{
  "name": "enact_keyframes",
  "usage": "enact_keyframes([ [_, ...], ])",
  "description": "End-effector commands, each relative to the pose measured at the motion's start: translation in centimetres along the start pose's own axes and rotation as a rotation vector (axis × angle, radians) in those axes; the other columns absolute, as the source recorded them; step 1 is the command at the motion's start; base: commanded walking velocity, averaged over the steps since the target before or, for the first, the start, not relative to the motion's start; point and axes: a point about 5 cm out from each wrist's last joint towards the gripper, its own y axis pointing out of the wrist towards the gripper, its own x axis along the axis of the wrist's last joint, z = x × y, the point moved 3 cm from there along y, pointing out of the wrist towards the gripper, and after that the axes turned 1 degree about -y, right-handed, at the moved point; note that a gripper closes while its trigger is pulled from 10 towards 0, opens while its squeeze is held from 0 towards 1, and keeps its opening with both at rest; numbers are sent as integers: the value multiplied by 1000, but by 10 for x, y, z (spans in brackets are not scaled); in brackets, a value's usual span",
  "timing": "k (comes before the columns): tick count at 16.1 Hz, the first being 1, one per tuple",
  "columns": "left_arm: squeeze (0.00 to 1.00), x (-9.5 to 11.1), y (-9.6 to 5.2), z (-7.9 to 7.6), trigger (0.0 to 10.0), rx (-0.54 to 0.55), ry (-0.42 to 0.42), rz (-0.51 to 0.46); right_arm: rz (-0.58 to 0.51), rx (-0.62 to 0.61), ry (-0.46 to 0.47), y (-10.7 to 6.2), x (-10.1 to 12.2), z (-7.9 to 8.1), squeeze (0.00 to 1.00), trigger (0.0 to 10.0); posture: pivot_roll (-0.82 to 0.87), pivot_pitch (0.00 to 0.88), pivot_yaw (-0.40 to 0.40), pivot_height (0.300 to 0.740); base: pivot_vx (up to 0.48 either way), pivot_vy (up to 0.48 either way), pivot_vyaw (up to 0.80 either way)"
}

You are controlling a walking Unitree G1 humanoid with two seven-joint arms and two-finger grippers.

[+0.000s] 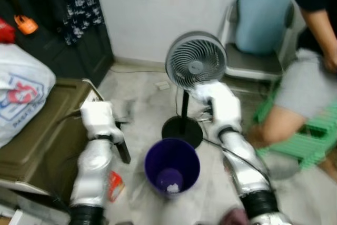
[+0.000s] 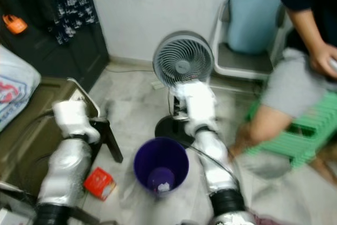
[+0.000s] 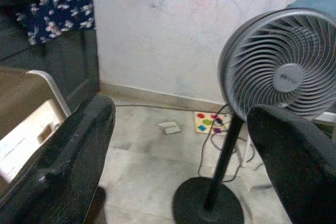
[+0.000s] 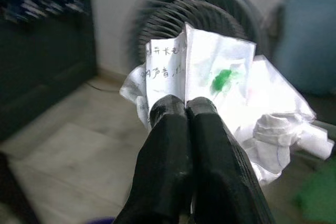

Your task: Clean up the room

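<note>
A purple bin point(image 1: 172, 166) stands on the floor between my arms, with a scrap of white paper point(image 1: 171, 187) at its bottom. My right gripper point(image 4: 184, 109) is shut on a crumpled white paper point(image 4: 226, 85) with handwriting and a green mark. It is raised above and just beyond the bin, in front of the fan. My left gripper point(image 3: 181, 114) is open and holds nothing; its black fingers point(image 2: 108, 139) hang left of the bin. A small red carton point(image 2: 99, 183) lies on the floor below my left arm.
A grey pedestal fan point(image 1: 196, 60) stands just behind the bin, its cord trailing on the floor. An olive trunk point(image 1: 47, 135) with a white bag point(image 1: 21, 93) is at left. At right a person point(image 1: 305, 88) sits on a green stool point(image 1: 316, 133); behind is a blue-backed chair point(image 1: 263, 19).
</note>
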Motion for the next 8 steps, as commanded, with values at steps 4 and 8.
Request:
enact_keyframes([
  [4, 0, 8, 0, 15, 10000, 10, 53, -24, -24, 18, 11, 5, 8, 14, 0, 10000, 40, 0, 6, 740, 66, 0, 0],
  [8, 0, 14, -11, 30, 10000, -71, 201, -14, 33, -17, 48, 8, -2, 18, 0, 10000, 94, 0, 5, 740, 0, 0, 0],
])
